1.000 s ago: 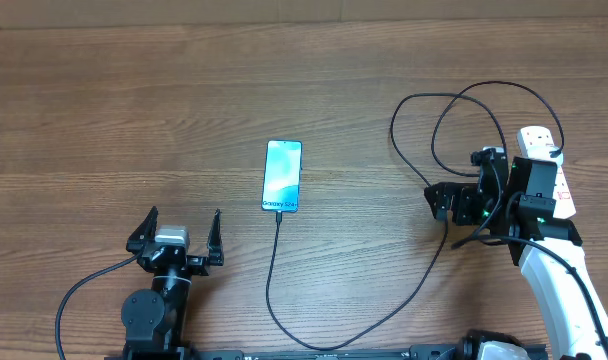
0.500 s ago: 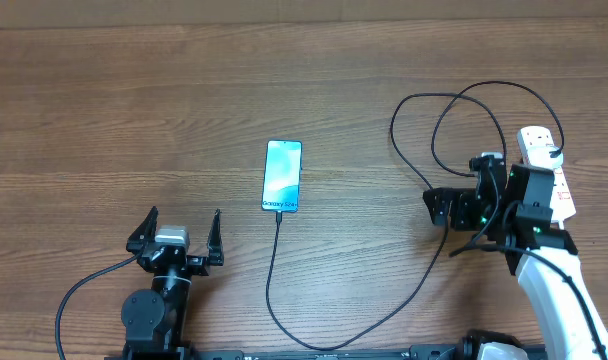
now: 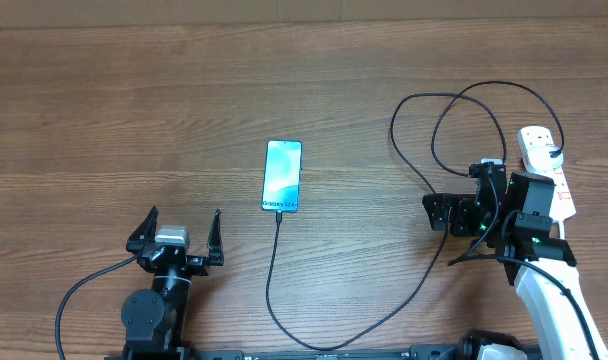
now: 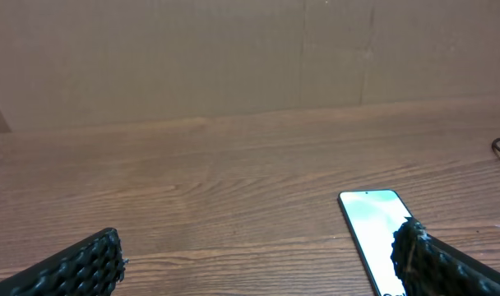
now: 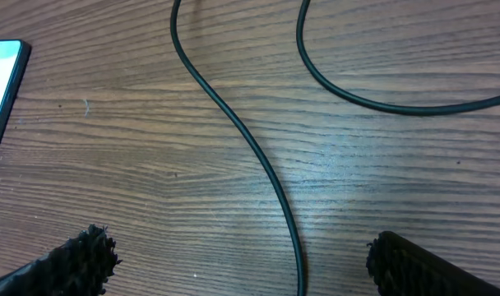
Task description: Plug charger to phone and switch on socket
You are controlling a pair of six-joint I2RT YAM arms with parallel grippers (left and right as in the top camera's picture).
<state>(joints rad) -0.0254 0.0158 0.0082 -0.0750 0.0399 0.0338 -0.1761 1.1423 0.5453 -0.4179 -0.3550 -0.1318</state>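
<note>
Wood table (image 3: 134, 100). One phone (image 3: 282, 176) at centre, screen lit. One charger (image 3: 274, 290) meeting its near end, looping right to one socket (image 3: 544, 150). Two grippers: left gripper (image 3: 184, 218) near-left, right gripper (image 5: 242, 255) above cable. Both wide open, holding nothing.

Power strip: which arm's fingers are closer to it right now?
Right. The right fingers are some way short of the power strip, on its side facing the phone. The left fingers are far off, beyond the phone.
</note>
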